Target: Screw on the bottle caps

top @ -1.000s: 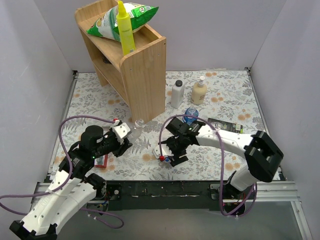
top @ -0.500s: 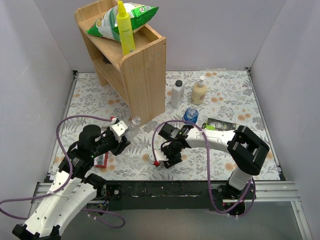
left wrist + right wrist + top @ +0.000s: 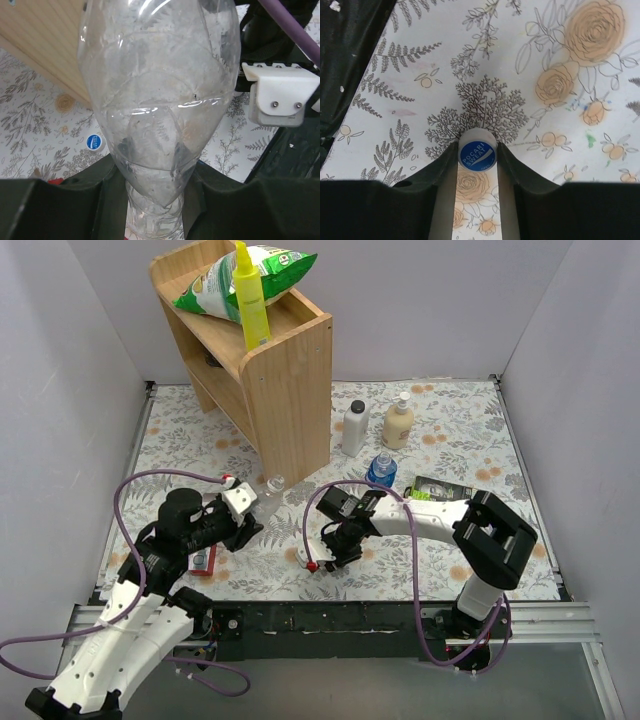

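My left gripper (image 3: pixel 154 182) is shut on the neck of a plain clear bottle (image 3: pixel 157 85), which fills the left wrist view. From above, that bottle (image 3: pixel 268 491) is held in the air just in front of the shelf, with the left gripper (image 3: pixel 250 520) at it. My right gripper (image 3: pixel 477 148) is low over the floral cloth and shut on a blue and white bottle cap (image 3: pixel 477 155), pinched between both fingertips. In the top view the right gripper (image 3: pixel 322 552) is near the table's front middle. A second blue cap (image 3: pixel 95 142) lies on the cloth. The blue-label bottle (image 3: pixel 380 471) stands upright behind the right arm.
A wooden shelf (image 3: pixel 285 370) carrying a chip bag and a yellow bottle stands at the back left. An opaque white bottle (image 3: pixel 354 428) and a cream pump bottle (image 3: pixel 398 425) stand behind. A dark packet (image 3: pixel 440 490) lies to the right, and a small red item (image 3: pixel 203 561) by the left arm.
My right gripper moved left and down to the cloth and closed its fingers onto the cap. The left gripper kept its hold on the clear bottle and barely moved.
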